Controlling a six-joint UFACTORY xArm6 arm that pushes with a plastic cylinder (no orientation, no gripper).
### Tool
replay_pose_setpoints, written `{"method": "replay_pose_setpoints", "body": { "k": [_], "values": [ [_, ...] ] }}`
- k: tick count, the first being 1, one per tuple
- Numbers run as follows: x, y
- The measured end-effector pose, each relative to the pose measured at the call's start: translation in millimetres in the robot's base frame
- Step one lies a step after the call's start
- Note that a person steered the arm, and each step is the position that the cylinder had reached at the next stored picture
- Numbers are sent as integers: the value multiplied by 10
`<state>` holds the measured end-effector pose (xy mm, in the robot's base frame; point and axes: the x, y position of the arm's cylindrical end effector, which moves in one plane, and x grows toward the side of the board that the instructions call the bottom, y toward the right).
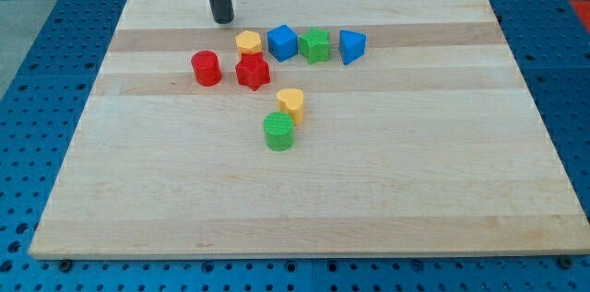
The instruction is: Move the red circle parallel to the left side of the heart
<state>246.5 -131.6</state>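
While the red circle (206,67) stands at the left end of the cluster, just beside the red star-shaped block (252,72) but with a small gap between them, the task looks to me hardly begun. The heart (291,102) is, as I judge it, the yellow block nearer to the viewer, which touches or almost touches the green cylinder (278,132) at its near-left side. The red circle lies farther back and well to the left of this heart, so it must travel toward the near side until it sits level with the heart on its left; all of this is left to do. My tip (223,20) rests on the desk (387,191) at the far side, apart from every block, a little to the right of the red circle and beyond it, and near the yellow hexagon-like block (247,42). The rod comes down almost upright from the top edge of the view. As the tool is only a plain rod, it has nothing to spread or press together, and it touches no block now. To the right of the yellow block stand in one row a blue cube (282,41), a green block (314,45) and a blue triangular block (351,46).
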Motion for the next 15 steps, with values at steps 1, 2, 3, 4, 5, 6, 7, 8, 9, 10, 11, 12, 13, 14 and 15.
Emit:
{"method": "replay_pose_setpoints", "body": {
  "k": [1,2,3,4,5,6,7,8,9,10,11,12,13,14,15],
  "values": [
    [39,259],
    [69,352],
    [120,352],
    [416,352],
    [752,352],
    [773,352],
    [825,352],
    [982,352],
    [982,352],
    [803,322],
    [563,74],
    [919,-77],
    [1164,-109],
    [1412,-109],
    [1314,-109]
  ]
}}
